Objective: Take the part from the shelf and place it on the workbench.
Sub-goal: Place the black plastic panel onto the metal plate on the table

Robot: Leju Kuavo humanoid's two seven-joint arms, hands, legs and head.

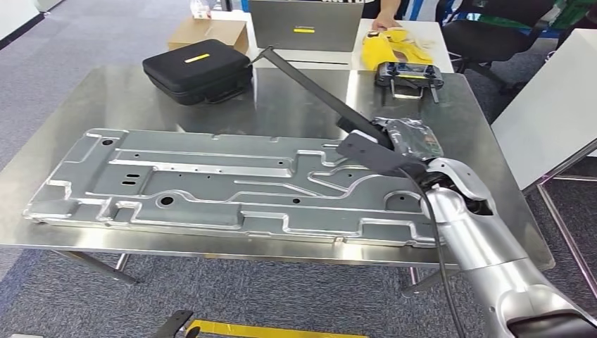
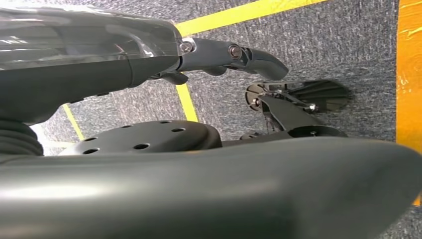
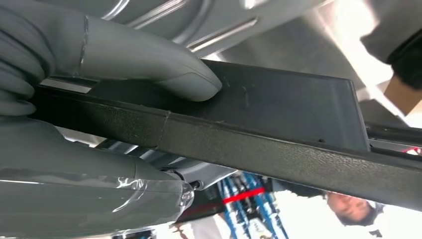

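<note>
**Right hand holds a long black part above the steel workbench**

While the robot faces a stainless-steel workbench [image 1: 77,91], a large pressed silver-grey metal panel [image 1: 211,183] with ribs and holes lies flat across most of its near half. At the far left of the bench sits a black zippered case with a yellow label [image 1: 198,69], and behind it, on a white table, a brown cardboard box [image 1: 204,32] beside a grey laptop [image 1: 306,24]. Further right on that table lie yellow sheets [image 1: 391,46], with a person's hand [image 1: 384,21] resting near them. A black handheld controller [image 1: 410,74] lies at the far edge of the bench.

From near the laptop, a long black part, seen edge-on, with a textured surface [image 1: 310,88] slants down and to the right above the bench, its lower end near the right end of the panel. The silver right arm comes in from the lower right, and the right hand [image 1: 415,144] grips that lower end. In the right wrist view, the thick grey thumb [image 3: 149,62] presses on the part's flat face while the grey fingers [image 3: 89,194] wrap under the opposite side, so the part is clamped between them.

The left hand [image 2: 219,57] hangs over grey carpet with yellow floor lines [image 2: 239,15]; its fingers are spread open.
</note>
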